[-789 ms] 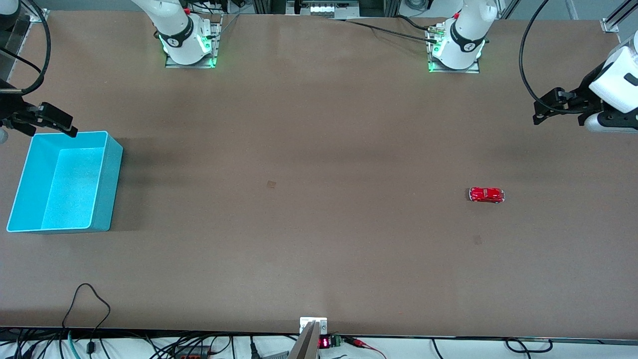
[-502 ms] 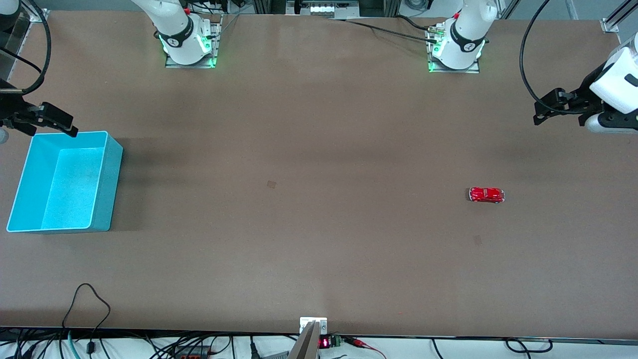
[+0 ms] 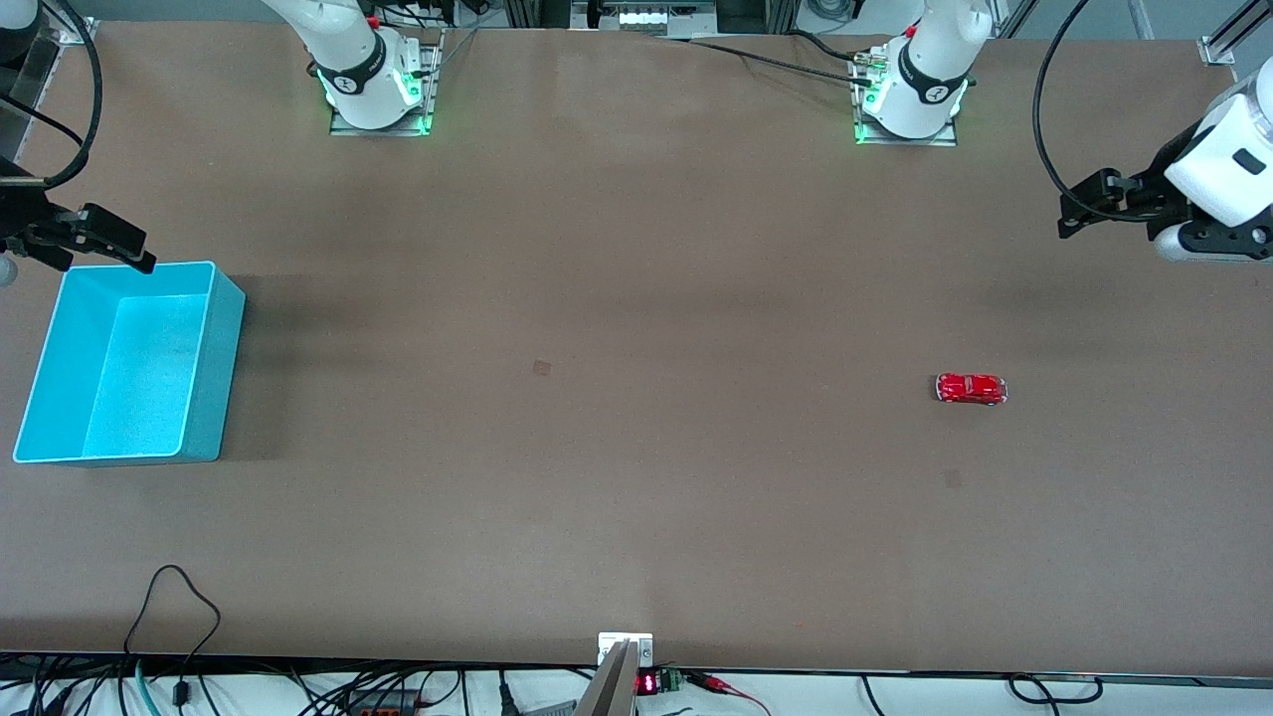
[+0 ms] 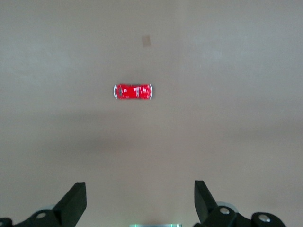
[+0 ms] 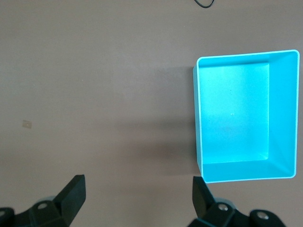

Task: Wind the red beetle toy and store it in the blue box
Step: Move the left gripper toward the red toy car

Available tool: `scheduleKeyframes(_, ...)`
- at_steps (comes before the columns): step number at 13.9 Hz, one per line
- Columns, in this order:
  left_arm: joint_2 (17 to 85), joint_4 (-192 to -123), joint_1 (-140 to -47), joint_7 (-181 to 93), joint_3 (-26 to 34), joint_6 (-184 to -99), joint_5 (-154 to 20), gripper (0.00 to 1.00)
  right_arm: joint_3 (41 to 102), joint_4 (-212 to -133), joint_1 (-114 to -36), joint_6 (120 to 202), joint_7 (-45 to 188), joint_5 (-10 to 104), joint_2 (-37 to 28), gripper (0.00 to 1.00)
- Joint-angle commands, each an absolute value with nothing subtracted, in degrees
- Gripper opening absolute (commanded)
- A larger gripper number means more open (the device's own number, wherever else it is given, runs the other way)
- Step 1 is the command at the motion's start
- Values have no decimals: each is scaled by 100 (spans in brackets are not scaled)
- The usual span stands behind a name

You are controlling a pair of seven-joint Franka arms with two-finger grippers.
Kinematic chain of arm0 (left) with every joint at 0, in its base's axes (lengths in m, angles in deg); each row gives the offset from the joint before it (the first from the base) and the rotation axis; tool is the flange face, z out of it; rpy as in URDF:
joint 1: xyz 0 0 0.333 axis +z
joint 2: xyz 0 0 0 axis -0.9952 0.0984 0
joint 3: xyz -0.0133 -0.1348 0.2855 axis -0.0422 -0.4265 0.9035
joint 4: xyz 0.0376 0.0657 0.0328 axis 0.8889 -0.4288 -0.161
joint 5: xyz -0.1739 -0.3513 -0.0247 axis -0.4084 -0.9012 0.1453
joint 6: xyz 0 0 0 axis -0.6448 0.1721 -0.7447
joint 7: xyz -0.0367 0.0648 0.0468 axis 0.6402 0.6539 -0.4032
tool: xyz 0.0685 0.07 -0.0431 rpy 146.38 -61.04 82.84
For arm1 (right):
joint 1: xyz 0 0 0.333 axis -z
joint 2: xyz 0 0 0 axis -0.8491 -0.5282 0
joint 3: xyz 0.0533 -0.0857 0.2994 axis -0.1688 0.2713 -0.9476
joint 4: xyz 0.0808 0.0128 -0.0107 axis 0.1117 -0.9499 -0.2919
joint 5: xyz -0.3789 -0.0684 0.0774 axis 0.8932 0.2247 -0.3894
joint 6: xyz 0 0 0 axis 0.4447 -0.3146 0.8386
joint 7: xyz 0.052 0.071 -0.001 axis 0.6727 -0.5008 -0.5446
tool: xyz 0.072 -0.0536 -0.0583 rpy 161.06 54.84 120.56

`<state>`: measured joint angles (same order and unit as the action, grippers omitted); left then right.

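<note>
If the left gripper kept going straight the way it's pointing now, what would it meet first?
Probably bare table. The left gripper, jaws open, faces down at it; the red beetle toy lies off that line, though depth is hard to judge.

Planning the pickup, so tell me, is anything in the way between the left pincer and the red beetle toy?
Nothing visible. The left pincer, open, is over bare table, and the red beetle toy stands alone.
</note>
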<state>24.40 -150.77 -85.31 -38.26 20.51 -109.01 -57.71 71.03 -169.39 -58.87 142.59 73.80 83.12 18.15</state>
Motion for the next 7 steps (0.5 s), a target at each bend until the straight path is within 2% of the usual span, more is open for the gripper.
scheduleKeyframes(1, 2634, -14780, -8620, -3761, 2065, -10143, -5880, 100, 7074, -16950, -5873, 14213, 7443, 8369, 1846, 100)
scheduleKeyframes(5, 2670, -14762, -8742, -3131, 2048, -9132, -5889, 100, 7074, -16950, -5864, 14213, 7443, 8369, 1846, 100)
scheduleKeyframes(7, 2687, -14841, -8761, -2018, 2056, -9033, -5889, 100, 7074, -16959, -5856, 14222, 7443, 8369, 1846, 100)
